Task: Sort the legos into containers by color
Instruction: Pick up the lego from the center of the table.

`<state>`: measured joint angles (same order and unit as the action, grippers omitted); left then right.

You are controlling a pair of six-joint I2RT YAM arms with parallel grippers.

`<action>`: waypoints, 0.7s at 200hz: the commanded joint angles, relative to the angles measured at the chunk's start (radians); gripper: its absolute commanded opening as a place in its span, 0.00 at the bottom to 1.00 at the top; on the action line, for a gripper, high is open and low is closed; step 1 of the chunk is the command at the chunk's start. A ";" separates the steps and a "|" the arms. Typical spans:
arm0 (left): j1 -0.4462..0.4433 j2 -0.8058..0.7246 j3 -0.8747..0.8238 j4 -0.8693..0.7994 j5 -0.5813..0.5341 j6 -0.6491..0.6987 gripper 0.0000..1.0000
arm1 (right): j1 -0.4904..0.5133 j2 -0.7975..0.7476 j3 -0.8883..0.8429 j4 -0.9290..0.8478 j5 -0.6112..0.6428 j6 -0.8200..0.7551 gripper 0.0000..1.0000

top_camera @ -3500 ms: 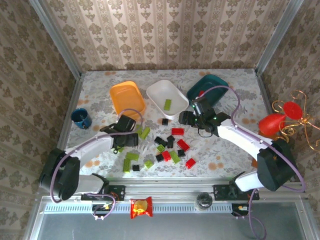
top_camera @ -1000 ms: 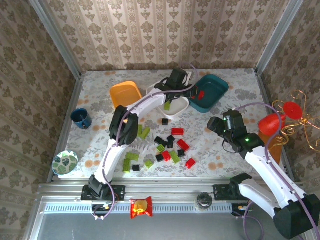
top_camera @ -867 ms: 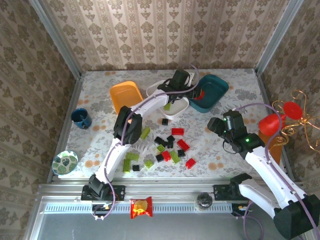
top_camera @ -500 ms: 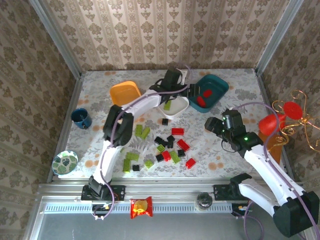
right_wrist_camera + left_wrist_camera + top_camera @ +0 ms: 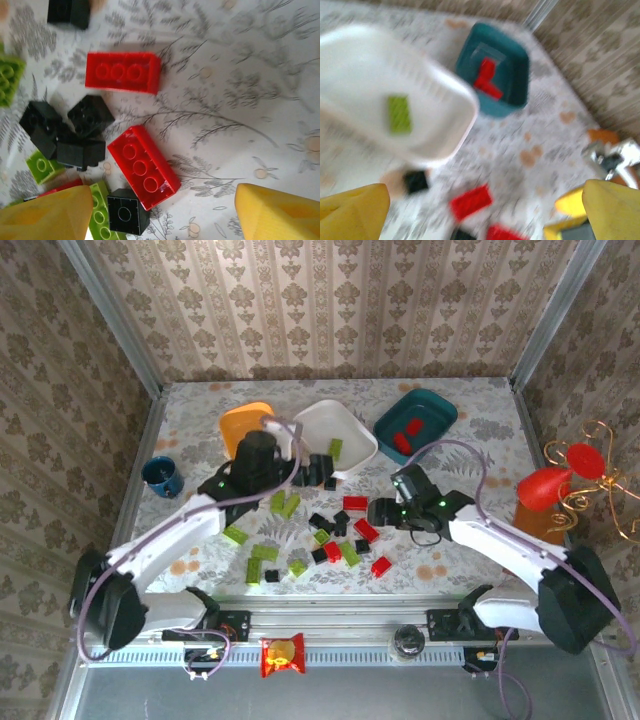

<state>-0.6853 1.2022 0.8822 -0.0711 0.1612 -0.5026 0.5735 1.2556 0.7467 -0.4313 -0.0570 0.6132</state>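
Legos lie scattered mid-table in the overhead view. At the left wrist, the left gripper gapes empty, facing the teal tub with reds inside. At the right wrist, the right gripper is open; it should square its fingers across the red brick, then descend straight.

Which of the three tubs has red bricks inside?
The dark teal tub, farthest right: it holds two red bricks. The white tub holds a green brick.

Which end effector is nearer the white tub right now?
Left. The left end effector is beside the white tub's near rim; the right end effector is farther off, over red legos.
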 commanded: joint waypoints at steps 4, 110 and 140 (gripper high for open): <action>0.006 -0.173 -0.124 -0.152 -0.127 0.004 1.00 | 0.063 0.094 0.074 -0.028 0.025 -0.059 0.75; 0.031 -0.442 -0.291 -0.288 -0.271 -0.020 1.00 | 0.134 0.488 0.413 -0.073 0.284 0.088 1.00; 0.049 -0.461 -0.311 -0.295 -0.268 -0.020 1.00 | 0.147 0.578 0.473 -0.101 0.336 0.131 0.98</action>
<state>-0.6537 0.7624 0.5938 -0.3351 -0.0845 -0.5167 0.7082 1.7710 1.1732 -0.4637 0.1825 0.6819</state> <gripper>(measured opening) 0.998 0.997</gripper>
